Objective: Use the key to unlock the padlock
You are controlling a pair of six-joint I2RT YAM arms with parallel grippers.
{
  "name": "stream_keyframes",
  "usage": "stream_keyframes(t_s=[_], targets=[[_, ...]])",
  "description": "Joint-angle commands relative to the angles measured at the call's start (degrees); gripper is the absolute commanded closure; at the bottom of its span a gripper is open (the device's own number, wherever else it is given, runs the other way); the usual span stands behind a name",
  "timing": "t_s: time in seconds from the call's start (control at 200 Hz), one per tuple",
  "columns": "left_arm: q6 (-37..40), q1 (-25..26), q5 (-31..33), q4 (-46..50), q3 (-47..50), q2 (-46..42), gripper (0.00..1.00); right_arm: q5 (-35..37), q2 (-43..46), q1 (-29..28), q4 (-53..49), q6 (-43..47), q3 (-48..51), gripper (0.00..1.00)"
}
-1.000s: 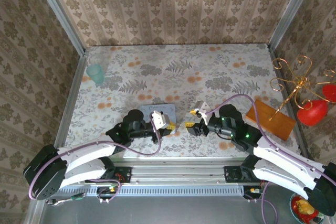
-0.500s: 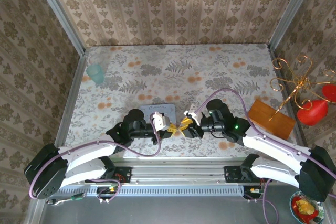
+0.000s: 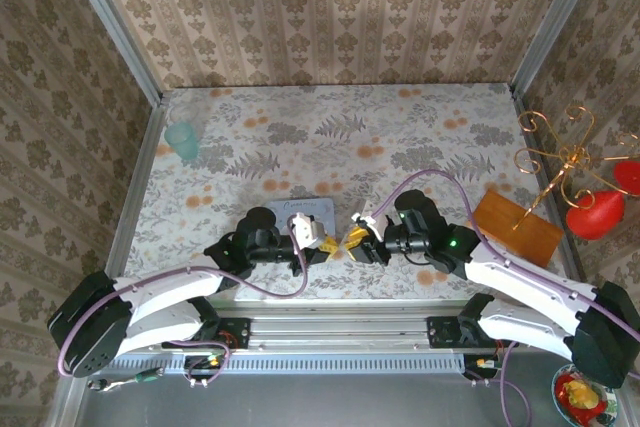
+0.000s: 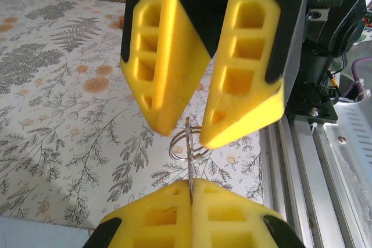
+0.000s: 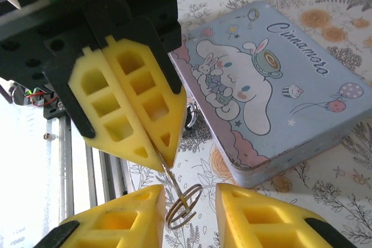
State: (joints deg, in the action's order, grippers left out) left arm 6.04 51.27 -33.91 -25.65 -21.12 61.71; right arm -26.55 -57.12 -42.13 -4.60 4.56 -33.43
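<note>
A staged robot test booth: wallpaper-covered panels [image 3: 340,7] in aluminium framing [image 3: 108,32] enclose a floral-clothed table [image 3: 330,137].

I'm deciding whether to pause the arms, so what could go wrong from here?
The left gripper pinches the key only by its thin blade; it may twist or slip out.
The open right gripper straddles the loose ring; closing there may swing the key, not steady it.
The two grippers' fingertips sit very close and could bump.
</note>
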Motion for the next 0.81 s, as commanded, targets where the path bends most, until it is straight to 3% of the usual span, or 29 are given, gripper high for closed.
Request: stream_keyframes(t_s=[0.0, 0.45, 0.7, 0.74, 0.8], targets=[[0.61, -0.22, -2.13, 0.23, -2.38, 0.68, 1.0, 0.89, 1.81, 0.27, 0.12, 0.72, 0.03, 0.69], [0.72, 0.03, -4.32, 0.85, -2.87, 1.39, 1.0, 0.26, 0.3, -0.79, 0.09, 0.89, -0.06, 0.74], [0.64, -0.01, -3.47, 1.02, -2.88, 1.23, 1.0, 0.0, 0.43, -0.79, 0.64, 0.24, 0.1, 0.93], [0.41, 0.0, -3.23, 0.96, -2.83, 0.97, 1.0, 0.01, 0.35, -0.79, 0.98, -0.05, 0.25, 1.0], [-0.61, -0.16, -0.84, 0.67, -2.7, 0.46, 0.95, 0.52, 0.43, -0.79, 1.94, -0.87, 0.67, 1.0]])
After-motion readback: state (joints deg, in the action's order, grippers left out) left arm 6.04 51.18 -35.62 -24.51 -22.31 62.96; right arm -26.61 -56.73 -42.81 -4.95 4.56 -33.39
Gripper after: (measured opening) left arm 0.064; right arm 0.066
